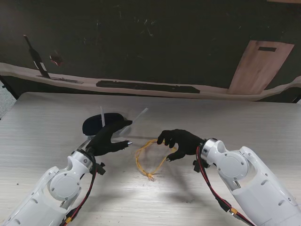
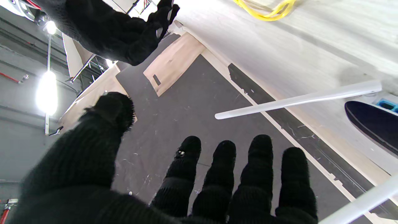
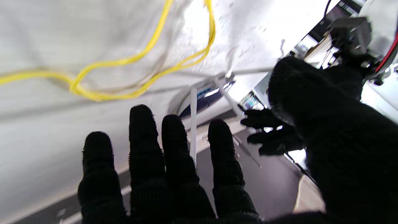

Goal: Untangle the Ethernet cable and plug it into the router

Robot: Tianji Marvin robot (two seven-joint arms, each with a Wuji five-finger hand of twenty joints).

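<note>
Your yellow cable [image 1: 149, 159] lies looped on the counter [image 1: 235, 122] between both hands (neither grips it): left hand [image 1: 109, 139] spread beside the router [image 1: 96, 123], right hand [image 1: 181, 142] loosely curled, empty.

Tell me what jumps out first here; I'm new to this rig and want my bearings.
The yellow cable stands out most: a loose loop on the pale table, midway between the two hands. The black-gloved right hand hovers at the loop's right side with fingers curled, while the left hand is spread open, holding nothing. Behind the left hand, farther from me, sits the dark router with white antennas.
</note>
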